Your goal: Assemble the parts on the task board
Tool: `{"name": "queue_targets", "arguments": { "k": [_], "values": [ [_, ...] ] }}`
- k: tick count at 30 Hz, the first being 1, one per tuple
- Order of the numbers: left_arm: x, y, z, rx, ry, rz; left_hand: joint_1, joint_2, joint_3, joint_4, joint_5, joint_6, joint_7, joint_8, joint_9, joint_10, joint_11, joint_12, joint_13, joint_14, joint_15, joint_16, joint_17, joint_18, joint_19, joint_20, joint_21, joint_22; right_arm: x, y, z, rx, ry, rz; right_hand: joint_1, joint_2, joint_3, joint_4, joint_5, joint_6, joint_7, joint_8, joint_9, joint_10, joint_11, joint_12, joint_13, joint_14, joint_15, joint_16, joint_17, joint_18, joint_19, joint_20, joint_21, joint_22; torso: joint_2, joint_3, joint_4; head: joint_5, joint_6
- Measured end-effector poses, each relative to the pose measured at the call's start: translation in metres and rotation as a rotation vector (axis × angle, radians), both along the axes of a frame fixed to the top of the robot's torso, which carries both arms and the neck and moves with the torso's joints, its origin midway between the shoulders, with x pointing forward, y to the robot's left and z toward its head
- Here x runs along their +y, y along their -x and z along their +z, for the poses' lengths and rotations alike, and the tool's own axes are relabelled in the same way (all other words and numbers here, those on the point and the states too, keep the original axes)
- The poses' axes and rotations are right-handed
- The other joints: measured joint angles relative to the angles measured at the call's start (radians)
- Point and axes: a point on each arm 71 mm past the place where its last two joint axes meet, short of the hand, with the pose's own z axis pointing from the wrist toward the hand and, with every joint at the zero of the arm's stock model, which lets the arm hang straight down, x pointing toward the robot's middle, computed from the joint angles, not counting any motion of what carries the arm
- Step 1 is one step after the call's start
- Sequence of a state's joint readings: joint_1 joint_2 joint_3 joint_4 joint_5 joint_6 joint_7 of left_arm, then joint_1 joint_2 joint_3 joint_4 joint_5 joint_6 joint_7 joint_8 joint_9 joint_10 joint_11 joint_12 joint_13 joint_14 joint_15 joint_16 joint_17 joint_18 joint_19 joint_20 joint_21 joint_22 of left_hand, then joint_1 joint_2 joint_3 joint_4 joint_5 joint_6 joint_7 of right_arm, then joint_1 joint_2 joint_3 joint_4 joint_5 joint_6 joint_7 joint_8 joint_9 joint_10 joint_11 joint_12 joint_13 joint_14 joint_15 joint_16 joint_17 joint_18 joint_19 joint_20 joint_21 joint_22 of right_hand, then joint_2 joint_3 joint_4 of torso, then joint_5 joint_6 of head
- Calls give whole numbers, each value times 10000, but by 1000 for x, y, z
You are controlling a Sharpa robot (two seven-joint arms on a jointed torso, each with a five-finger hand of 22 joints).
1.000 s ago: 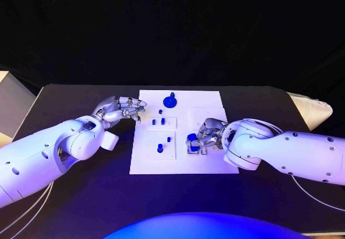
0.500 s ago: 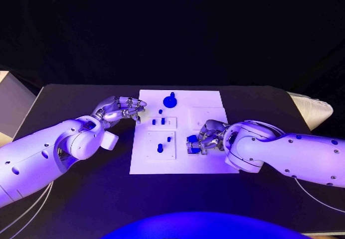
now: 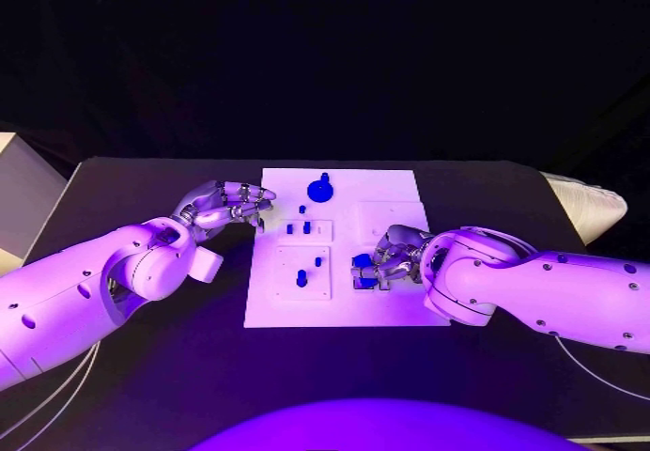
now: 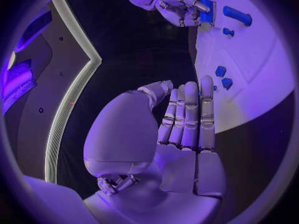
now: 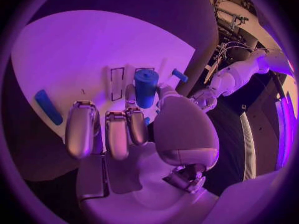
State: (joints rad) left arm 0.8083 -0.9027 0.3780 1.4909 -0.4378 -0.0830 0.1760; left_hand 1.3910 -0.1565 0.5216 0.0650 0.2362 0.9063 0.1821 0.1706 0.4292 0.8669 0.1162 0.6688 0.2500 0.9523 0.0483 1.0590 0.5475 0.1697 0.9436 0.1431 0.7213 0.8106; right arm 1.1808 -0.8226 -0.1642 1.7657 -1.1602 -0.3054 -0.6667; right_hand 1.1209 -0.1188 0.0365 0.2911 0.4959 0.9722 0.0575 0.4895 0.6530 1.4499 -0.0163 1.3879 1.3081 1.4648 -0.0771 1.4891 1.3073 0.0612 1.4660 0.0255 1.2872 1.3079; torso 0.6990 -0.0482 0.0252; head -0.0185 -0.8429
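The white task board [image 3: 347, 305] lies mid-table. My right hand [image 3: 389, 260] hovers over the board's right side and pinches a blue cylinder part [image 5: 146, 87] between thumb and finger, upright over a recessed slot. My left hand [image 3: 225, 204] hangs beside the board's left edge, fingers straight and side by side [image 4: 187, 117], holding nothing. On the board a round blue part [image 3: 319, 191] sits at the far end, with four pegs [image 3: 298, 228] standing in the left-hand plates. A blue bar [image 5: 48, 106] lies flat on the board.
The black table [image 3: 149, 357] spreads around the board. A pale box [image 3: 21, 188] stands at the table's left edge and a white object [image 3: 585, 205] at its right edge. The right hand [image 4: 176, 7] appears across the board [image 4: 249, 59] in the left wrist view.
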Motion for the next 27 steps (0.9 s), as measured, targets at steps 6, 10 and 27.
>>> {"name": "queue_targets", "arguments": {
  "k": [6,10,27],
  "values": [
    [0,0,0,6,-4,-3,0,0,0,0,0,0,0,0,0,0,0,0,1,0,0,0,0,0,0,0,0,0,0,-1,-1,11,57,11,-280,-88,-235,26,-470,1,-1,19,32,0,0,-77,-1,0,0,0,0,0,0,0,0,-1,0,-3,6,-1,-24],
    [0,0,0,10,-7,-7,0,0,0,0,0,0,0,0,0,0,0,0,1,0,0,0,0,1,0,0,0,0,-1,-1,-1,26,116,17,-504,-25,-628,42,-1259,14,-14,21,105,0,-1,-117,-2,0,0,0,0,0,0,0,-3,-1,-5,-7,6,0,-51],
    [0,0,-1,43,-12,-48,0,0,28,28,0,0,0,0,1,0,0,0,-8,0,0,0,0,-1,37,37,-42,-20,-2,1,-2,-83,169,22,-1852,-142,-1727,98,-2927,-10,4,86,264,-89,16,-273,-4,0,0,0,8,0,0,0,-173,-3,-12,1,4,-5,-42]
  ]
}}
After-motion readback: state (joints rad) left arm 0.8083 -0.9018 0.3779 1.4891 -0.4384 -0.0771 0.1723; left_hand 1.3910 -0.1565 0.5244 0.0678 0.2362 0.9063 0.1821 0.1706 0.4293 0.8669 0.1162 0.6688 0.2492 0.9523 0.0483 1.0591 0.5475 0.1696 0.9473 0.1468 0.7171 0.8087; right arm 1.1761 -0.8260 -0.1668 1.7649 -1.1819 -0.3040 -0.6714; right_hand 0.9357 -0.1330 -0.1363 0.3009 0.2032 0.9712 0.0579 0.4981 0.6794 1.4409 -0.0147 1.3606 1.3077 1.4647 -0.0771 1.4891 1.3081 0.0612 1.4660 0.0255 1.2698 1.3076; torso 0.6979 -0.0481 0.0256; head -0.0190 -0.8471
